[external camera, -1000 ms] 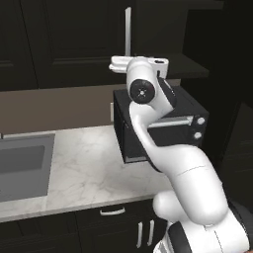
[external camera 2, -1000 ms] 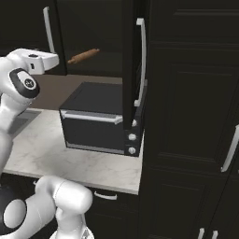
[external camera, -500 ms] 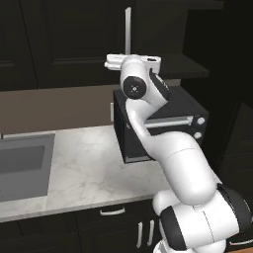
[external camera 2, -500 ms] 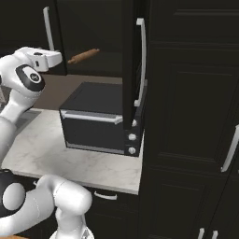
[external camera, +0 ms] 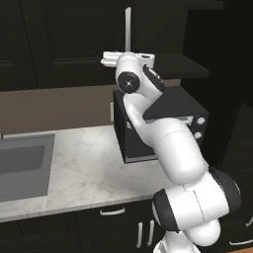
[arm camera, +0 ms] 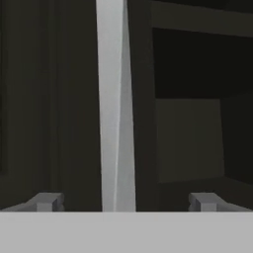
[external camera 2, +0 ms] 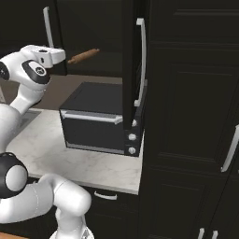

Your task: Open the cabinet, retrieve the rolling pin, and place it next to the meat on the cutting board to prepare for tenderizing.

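The cabinet [external camera 2: 93, 28] hangs over the counter with its right door [external camera 2: 132, 56] swung open edge-on, its silver handle [external camera 2: 141, 60] facing out. Inside, the brown rolling pin [external camera 2: 84, 56] lies on the shelf. My gripper [arm camera: 126, 201] is open and raised in front of the left door's lower edge. That door's vertical bar handle [arm camera: 116, 123] runs up between my fingertips [arm camera: 47, 201], a little ahead of them. The dark open interior [arm camera: 188, 138] lies to the handle's right. The same hand [external camera: 127, 58] sits just under the handle [external camera: 127, 27]. The cutting board and meat are out of view.
A black boxy appliance [external camera 2: 100, 119] stands on the marble counter [external camera: 84, 173] right under the open cabinet. A grey sink [external camera: 20, 163] is set in at the left. Tall dark cabinets [external camera 2: 186, 116] wall off the right side. Low drawers [external camera: 111, 212] run under the counter.
My arm has swung its elbow round and the hand has shifted slightly left, closer under the left door's handle. The jaws stay open and the rolling pin has not moved.
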